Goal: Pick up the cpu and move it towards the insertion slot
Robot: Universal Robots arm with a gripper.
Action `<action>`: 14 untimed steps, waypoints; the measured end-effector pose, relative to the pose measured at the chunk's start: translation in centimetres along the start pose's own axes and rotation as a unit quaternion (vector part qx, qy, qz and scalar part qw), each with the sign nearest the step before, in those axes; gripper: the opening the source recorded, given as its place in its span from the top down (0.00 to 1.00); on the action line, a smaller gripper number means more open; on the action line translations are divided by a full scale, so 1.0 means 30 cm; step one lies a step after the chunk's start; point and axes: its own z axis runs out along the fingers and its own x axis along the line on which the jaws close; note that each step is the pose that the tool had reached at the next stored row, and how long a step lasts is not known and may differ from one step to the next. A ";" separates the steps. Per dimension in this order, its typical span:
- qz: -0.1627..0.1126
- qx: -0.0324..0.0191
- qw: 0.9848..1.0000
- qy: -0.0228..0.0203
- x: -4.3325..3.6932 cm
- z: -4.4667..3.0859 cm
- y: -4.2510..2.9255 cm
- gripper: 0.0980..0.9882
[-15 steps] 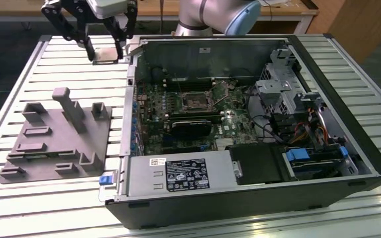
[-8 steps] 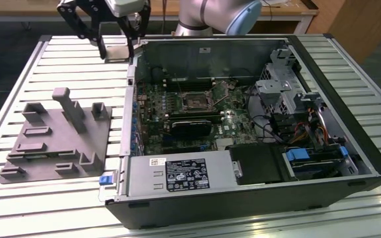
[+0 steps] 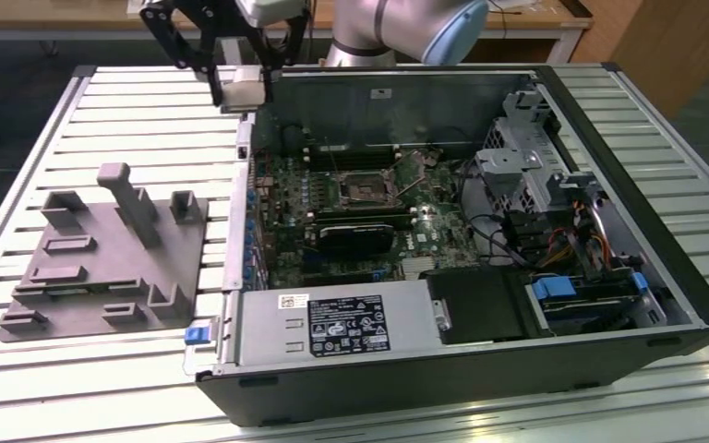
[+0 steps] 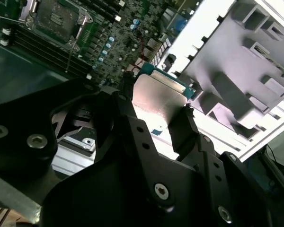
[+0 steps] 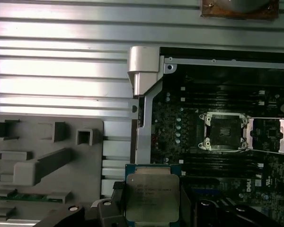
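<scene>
In the exterior view the gripper [image 3: 241, 88] hangs over the bench [image 3: 145, 129] beside the open computer case [image 3: 601, 185], the socket [image 3: 365, 187] well apart inside; the chip is hard to make out. In both wrist views the black fingers [image 4: 182, 127] are closed on the chip [image 4: 156, 97] [image 5: 151, 197], its lower edge hidden by them.

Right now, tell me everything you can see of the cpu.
The cpu is a small flat square chip: dull silver metal top, green board edge around it. The tool holds it, black fingers pressing opposite edges, so it hangs in the air, resting on nothing. In the first wrist view it sits above the case's edge, apart from the insertion slot, which lies open.
</scene>
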 end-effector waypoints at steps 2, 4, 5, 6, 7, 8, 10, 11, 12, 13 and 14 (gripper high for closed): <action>0.000 0.000 1.000 0.000 -0.020 0.000 0.005 0.50; 0.000 0.000 1.000 0.000 -0.038 0.001 0.011 0.50; 0.000 0.000 1.000 0.000 -0.048 0.001 0.014 0.50; 0.000 0.000 1.000 0.000 -0.057 0.001 0.016 0.50; 0.000 0.000 1.000 0.000 -0.066 0.001 0.019 0.50; 0.000 0.000 1.000 0.000 -0.076 0.002 0.022 0.50; 0.000 0.000 1.000 0.000 -0.095 0.002 0.027 0.50; 0.000 0.000 1.000 0.000 -0.105 0.002 0.030 0.50; 0.000 0.000 1.000 0.000 -0.114 0.002 0.032 0.50; 0.000 0.000 1.000 0.000 -0.121 0.003 0.034 0.50; 0.001 0.000 1.000 0.000 -0.126 0.003 0.036 0.50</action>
